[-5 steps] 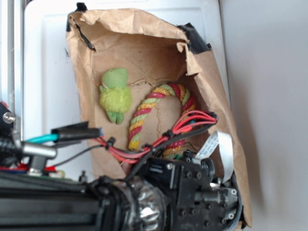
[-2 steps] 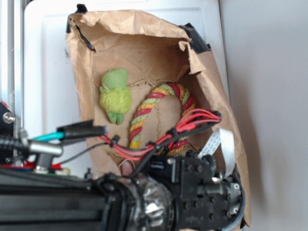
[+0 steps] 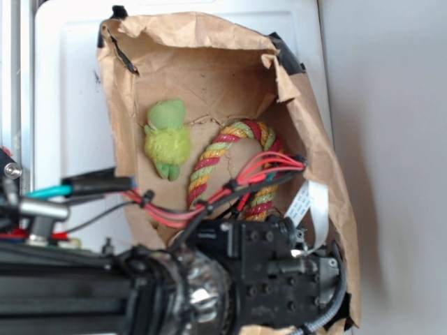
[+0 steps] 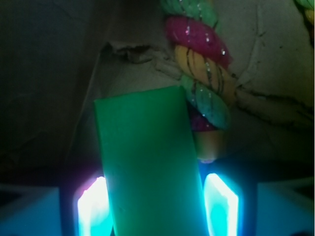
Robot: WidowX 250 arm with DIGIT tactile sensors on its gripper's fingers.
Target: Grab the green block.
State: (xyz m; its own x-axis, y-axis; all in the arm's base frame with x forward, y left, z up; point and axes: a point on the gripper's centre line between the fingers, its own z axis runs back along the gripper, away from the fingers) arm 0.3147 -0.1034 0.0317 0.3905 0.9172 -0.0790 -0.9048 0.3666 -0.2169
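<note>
1. Two views are recorded; the entries run left to right.
2. Exterior view: a lime-green plush toy (image 3: pixel 167 139) is seen lying on the brown paper lining (image 3: pixel 209 77), left of centre.
3. To its right, a multicoloured twisted rope (image 3: pixel 230 143) is seen arched over the paper floor, with red cables (image 3: pixel 209 202) crossing in front of its lower part.
4. The arm's black wrist housing (image 3: pixel 269 269) fills the lower frame; the gripper and the block are hidden beneath it in this view.
5. Wrist view: the left fingertip pad (image 4: pixel 93 206), glowing cyan, is seen against the left edge of the green block (image 4: pixel 147 162).
6. The block is seen standing between the pads of the gripper (image 4: pixel 156 209), reaching up toward the rope (image 4: pixel 204 73), whose end lies just beside the block's upper right edge.
7. The right pad (image 4: pixel 221 204) appears to touch the block, though glare blurs the contact line; the gripper is judged closed on the green block.
</note>
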